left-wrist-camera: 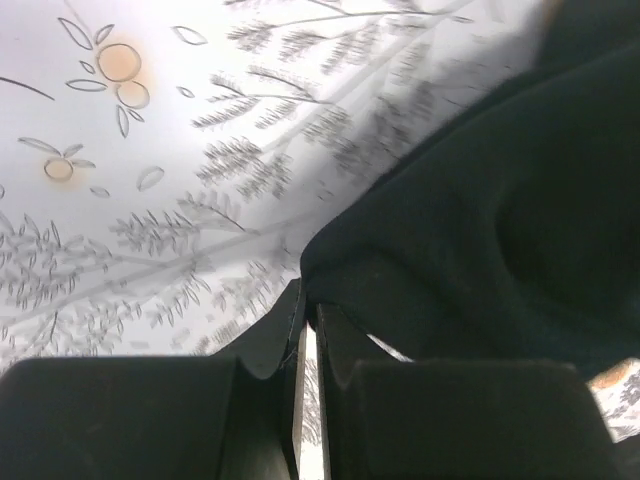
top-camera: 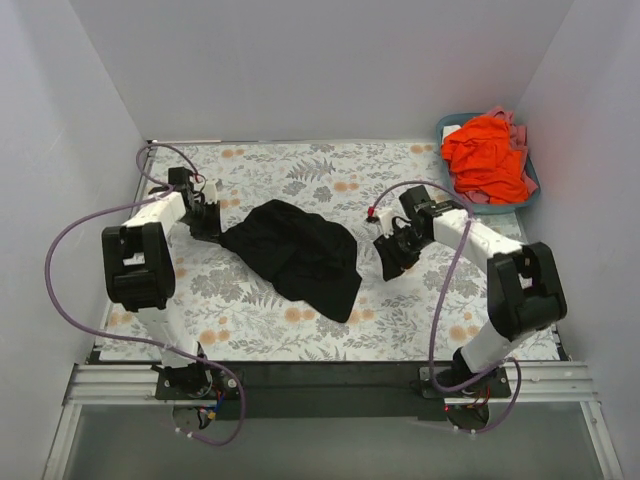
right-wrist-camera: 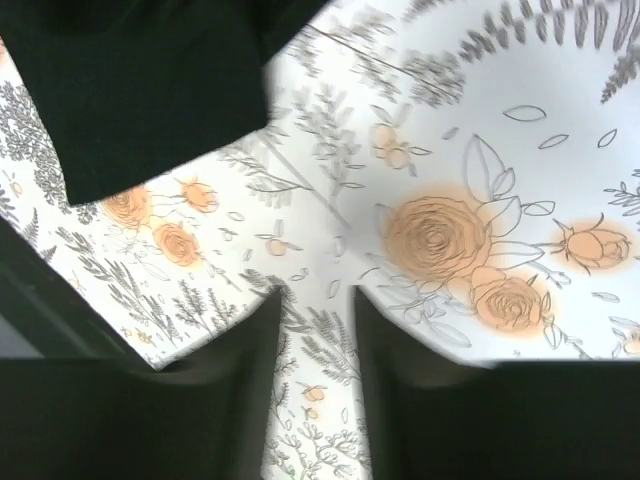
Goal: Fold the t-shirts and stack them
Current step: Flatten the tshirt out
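A black t-shirt (top-camera: 300, 255) lies crumpled in the middle of the floral tablecloth. My left gripper (top-camera: 215, 232) is at its left tip and is shut on the edge of the cloth. In the left wrist view the jaws (left-wrist-camera: 310, 300) pinch a thin fold of the black t-shirt (left-wrist-camera: 500, 200). My right gripper (top-camera: 390, 265) hangs just right of the shirt, apart from it. Its jaws (right-wrist-camera: 315, 295) stand a little open over bare tablecloth with nothing between them, and the black t-shirt (right-wrist-camera: 140, 80) is at the upper left of the right wrist view. An orange-red t-shirt (top-camera: 485, 160) is piled in the basket.
A teal basket (top-camera: 534, 178) stands at the back right corner with some pink cloth (top-camera: 508, 120) under the orange-red shirt. White walls close in the back and both sides. The floral tablecloth (top-camera: 300, 170) covers the table.
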{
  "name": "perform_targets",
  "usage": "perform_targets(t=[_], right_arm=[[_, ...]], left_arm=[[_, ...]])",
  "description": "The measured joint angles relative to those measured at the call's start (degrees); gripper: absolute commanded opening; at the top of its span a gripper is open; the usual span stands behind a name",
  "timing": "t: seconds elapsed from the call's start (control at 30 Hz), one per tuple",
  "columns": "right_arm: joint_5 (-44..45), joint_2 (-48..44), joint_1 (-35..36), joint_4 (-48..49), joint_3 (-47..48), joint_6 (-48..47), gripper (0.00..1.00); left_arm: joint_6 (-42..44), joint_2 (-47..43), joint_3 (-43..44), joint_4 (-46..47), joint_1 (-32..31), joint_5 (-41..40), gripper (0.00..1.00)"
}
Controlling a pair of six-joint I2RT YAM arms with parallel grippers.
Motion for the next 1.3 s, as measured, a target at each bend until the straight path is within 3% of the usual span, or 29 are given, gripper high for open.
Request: perform_targets(t=[0.07, 0.23, 0.5, 0.6, 0.63, 0.67, 0.7, 0.73, 0.77, 0.93, 1.0, 1.13, 1.23, 1.3], right_arm=[[2.3, -5.4, 4.0, 1.5, -1.6, -1.3, 0.69], [9.0, -9.3, 18.8, 6.6, -2.6, -2.9, 0.72], [18.3, 0.2, 33.4, 11.6, -0.5, -2.7, 0.76], [22.0, 4.0, 36.9, 12.8, 1.0, -2.8, 0.69], [23.0, 4.4, 37.5, 13.8, 1.4, -2.8, 0.53], [23.5, 4.8, 37.9, 13.8, 1.9, -2.9, 0.44], [24.0, 5.0, 38.1, 14.2, 2.0, -2.8, 0.34], [24.6, 5.0, 38.1, 14.6, 2.0, -2.9, 0.06], [25.4, 5.0, 37.9, 15.2, 1.7, -3.2, 0.01], [27.2, 2.4, 33.3, 18.3, -2.1, -4.0, 0.01], [27.5, 0.4, 28.4, 18.0, -4.2, -5.3, 0.01], [28.4, -2.3, 16.5, 14.9, -5.9, -8.3, 0.01], [28.5, -5.6, 11.5, 12.0, -5.9, -10.5, 0.01], [28.2, -8.6, 10.5, 10.1, -5.9, -11.7, 0.01]], left_arm=[[-0.7, 4.9, 2.6, -1.4, 1.5, 0.8, 0.0], [-1.9, 9.3, 3.5, -4.0, 1.2, 3.0, 0.0], [-2.8, 9.3, 3.6, -5.2, 1.1, 3.7, 0.0], [-2.9, 9.3, 3.6, -5.9, 1.1, 4.0, 0.01], [-2.9, 9.3, 3.6, -6.2, 1.1, 4.0, 0.01], [-2.8, 9.3, 3.7, -6.5, 1.3, 4.1, 0.01], [-2.8, 9.3, 3.7, -6.8, 1.5, 4.1, 0.01], [-2.5, 9.3, 3.7, -7.1, 1.6, 4.0, 0.01], [-2.3, 9.3, 3.8, -7.4, 1.9, 4.0, 0.01], [-0.3, 10.6, 9.1, -9.9, 6.7, 3.8, 0.05], [0.2, 12.1, 13.6, -10.4, 9.8, 3.8, 0.08], [1.5, 15.9, 23.6, -10.6, 15.0, 3.5, 0.41], [2.6, 16.9, 27.4, -9.6, 17.5, 2.9, 0.67], [3.6, 15.7, 26.8, -9.2, 18.0, 3.2, 0.69]])
